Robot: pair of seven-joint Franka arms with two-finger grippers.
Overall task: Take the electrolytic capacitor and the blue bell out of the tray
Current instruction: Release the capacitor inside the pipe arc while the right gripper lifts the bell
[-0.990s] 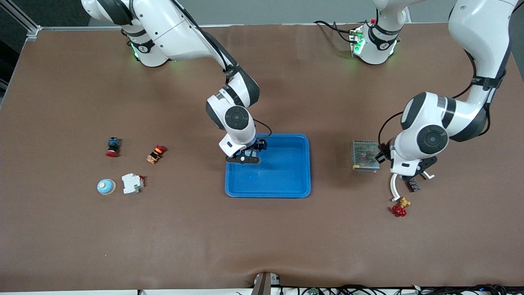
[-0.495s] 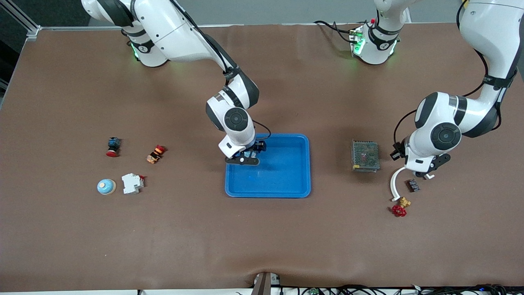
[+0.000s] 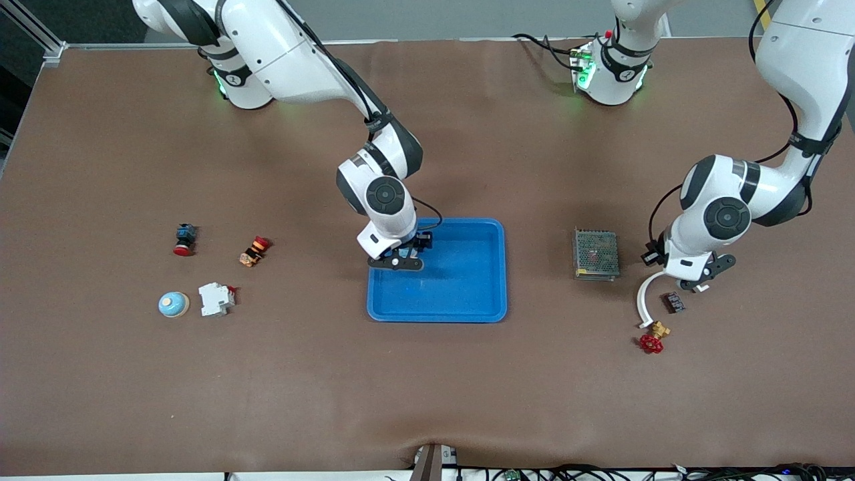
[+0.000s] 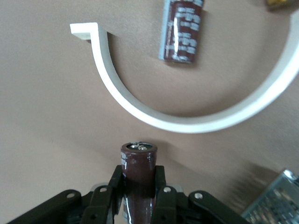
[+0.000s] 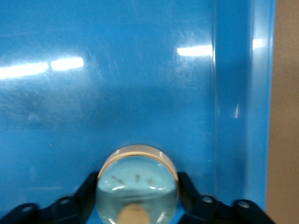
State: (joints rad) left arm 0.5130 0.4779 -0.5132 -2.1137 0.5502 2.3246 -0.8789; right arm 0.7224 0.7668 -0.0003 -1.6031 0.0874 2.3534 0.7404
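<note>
Ok so dead centre of the front view there's the blue tray [image 3: 467, 312], and the right gripper [image 3: 399, 258] sits low over the tray's upper corner on the right arm's end, fingers closing on either side of the bell [image 5: 137, 179], pale blue dome with a tan button on top. The right wrist view shows tray floor and wall [image 5: 243, 116] under it. The left gripper [image 3: 695, 282] is in the middle band of the frame toward the left arm's end, pinched tight on the capacitor [image 4: 138, 165], a dark brown can standing upright between the fingers, over bare table just beside the white curved piece [image 3: 641, 302]. A second capacitor [image 3: 674, 302] lies flat inside that curve, and the red-handled valve [image 3: 651, 342] is just below it in frame. The mesh-covered box [image 3: 596, 254] sits between tray and left gripper. Down at the right arm's end: a spare bell [image 3: 174, 304], a white breaker [image 3: 215, 298] and two push buttons [image 3: 184, 239]
</note>
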